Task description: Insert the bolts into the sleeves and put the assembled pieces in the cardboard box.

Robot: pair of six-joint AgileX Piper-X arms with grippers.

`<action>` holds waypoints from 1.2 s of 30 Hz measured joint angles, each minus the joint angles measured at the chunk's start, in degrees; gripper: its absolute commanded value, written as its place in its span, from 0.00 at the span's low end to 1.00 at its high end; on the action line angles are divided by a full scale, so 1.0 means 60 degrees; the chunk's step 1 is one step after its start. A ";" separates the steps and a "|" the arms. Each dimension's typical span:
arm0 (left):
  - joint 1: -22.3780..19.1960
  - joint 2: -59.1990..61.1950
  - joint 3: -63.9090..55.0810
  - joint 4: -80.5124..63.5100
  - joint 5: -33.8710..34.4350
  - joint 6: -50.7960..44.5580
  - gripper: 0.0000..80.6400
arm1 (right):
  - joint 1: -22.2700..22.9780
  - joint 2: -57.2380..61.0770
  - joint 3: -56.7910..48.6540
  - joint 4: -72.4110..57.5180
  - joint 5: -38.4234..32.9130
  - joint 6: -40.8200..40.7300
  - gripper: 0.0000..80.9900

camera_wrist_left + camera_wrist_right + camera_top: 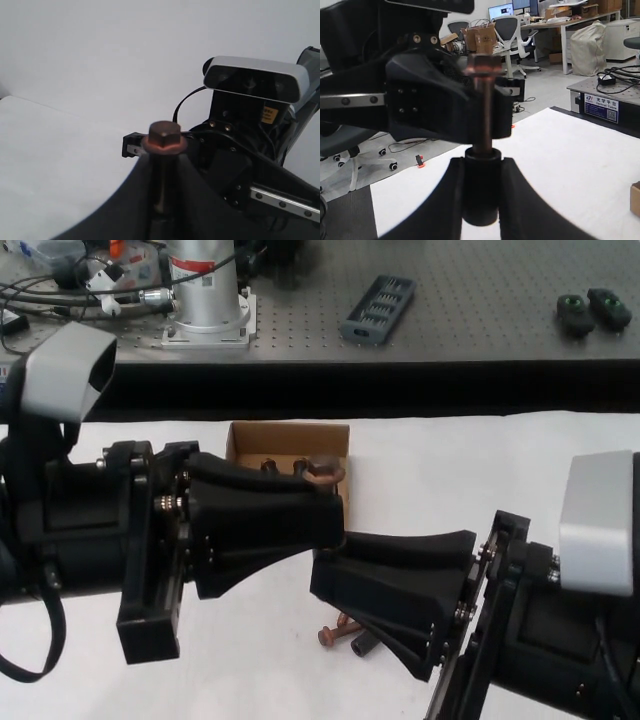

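Observation:
My left gripper (164, 167) is shut on a copper bolt (163, 145), whose hex head stands above the fingers. My right gripper (481, 172) is shut on a black sleeve (481, 187). The bolt shaft (482, 110) runs straight down into the sleeve's top, and its head (481, 62) sits high above. In the high view the left gripper (335, 502) and right gripper (322, 575) meet in the middle, just in front of the cardboard box (246, 440). The box holds some dark and copper pieces (300, 468), partly hidden by the left gripper.
A loose copper bolt (335, 633) and a black sleeve (362, 643) lie on the white sheet under the right gripper. Beyond the sheet, the perforated bench carries a metal post (205, 285), a black tray (378, 308) and black parts (595, 308).

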 measured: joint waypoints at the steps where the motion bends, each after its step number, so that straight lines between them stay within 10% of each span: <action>1: 0.0000 0.0000 0.0000 0.0000 -0.0011 -0.0215 0.18 | 0.0000 0.0000 0.0000 -0.0021 0.0025 0.0000 0.05; 5: 0.0000 0.0000 0.0000 0.0039 -0.0064 -0.0681 0.53 | 0.0000 0.0000 0.0000 -0.0103 0.0203 0.0000 0.05; 7: 0.0000 0.0000 0.0000 0.0050 -0.0345 -0.1066 0.55 | 0.0000 0.0000 0.0000 -0.0094 0.0223 0.0000 0.05; 19: 0.0000 0.0000 0.0000 0.0054 -0.1923 -0.1820 0.18 | -0.0835 0.0000 -0.0716 0.1978 0.1332 0.0000 0.05; 36: 0.0465 0.0000 0.0128 0.1171 -0.3711 -0.1276 0.01 | -0.3607 0.3983 -0.5720 0.6733 -0.0158 0.0034 0.05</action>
